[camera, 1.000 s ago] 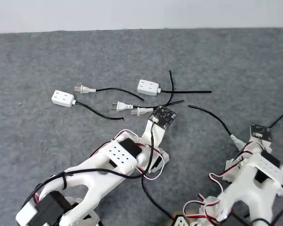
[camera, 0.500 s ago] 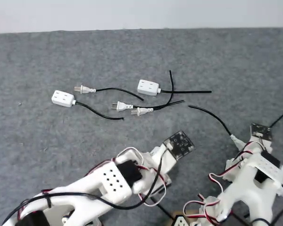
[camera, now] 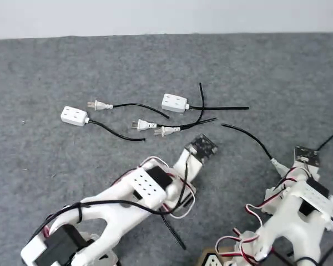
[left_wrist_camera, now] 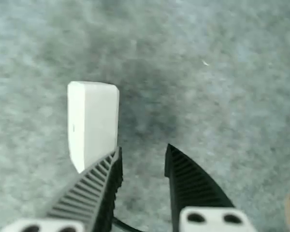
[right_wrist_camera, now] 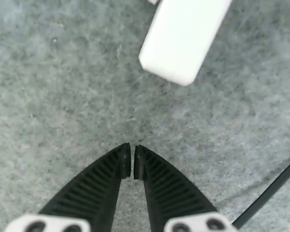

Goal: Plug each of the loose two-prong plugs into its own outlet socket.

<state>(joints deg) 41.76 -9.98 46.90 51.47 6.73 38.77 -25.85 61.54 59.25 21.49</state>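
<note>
My left arm [camera: 147, 188] pulled back half a second ago and has now come forward again. Its wrist board stands at 5 o'clock of the nearest white two-prong plug with a black cord [camera: 160, 131], close to it but not over it. The left end effector [left_wrist_camera: 143, 150] is spread and has nothing between the fingers. A white rectangular block [left_wrist_camera: 93, 121] lies close to one finger; I take it for an outlet socket, but I cannot tell which one, or whether they touch.

The right arm [camera: 299, 210] has not moved. The right end effector [right_wrist_camera: 132, 150] is pressed together on nothing, above the grey felt surface [right_wrist_camera: 63, 87], and another white block [right_wrist_camera: 183, 38] lies near it.

The things on the surface have not shifted, except the black cord beside my left arm. The second plug [camera: 136, 125] and the third plug [camera: 92, 104] still lie loose. The left white socket [camera: 74, 115] is at 10 o'clock of the surface, and the middle white socket [camera: 174, 102] at 12 o'clock. I judge that no plug is seated yet, so this return is only a new approach for the first grasp.
</note>
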